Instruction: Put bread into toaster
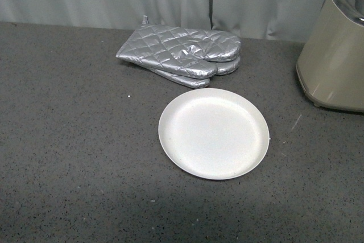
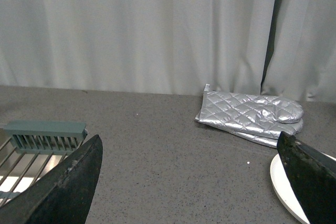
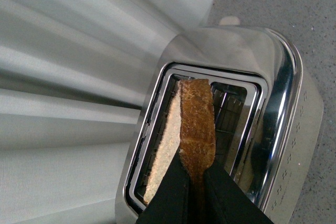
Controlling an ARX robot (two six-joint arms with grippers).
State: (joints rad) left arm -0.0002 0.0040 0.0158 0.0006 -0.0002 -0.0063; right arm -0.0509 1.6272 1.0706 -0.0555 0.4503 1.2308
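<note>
Beige rounded toaster (image 1: 334, 55) cut off at front-view edge. Your right gripper (image 3: 197, 177) pinches rough-crusted tan bread (image 3: 195, 121) edge-on over chrome slot (image 3: 231, 119); insertion depth unclear. Your left gripper (image 2: 189, 145): jaws wide, holding nothing.

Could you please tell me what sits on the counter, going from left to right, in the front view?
oven mitts → white plate → toaster
</note>
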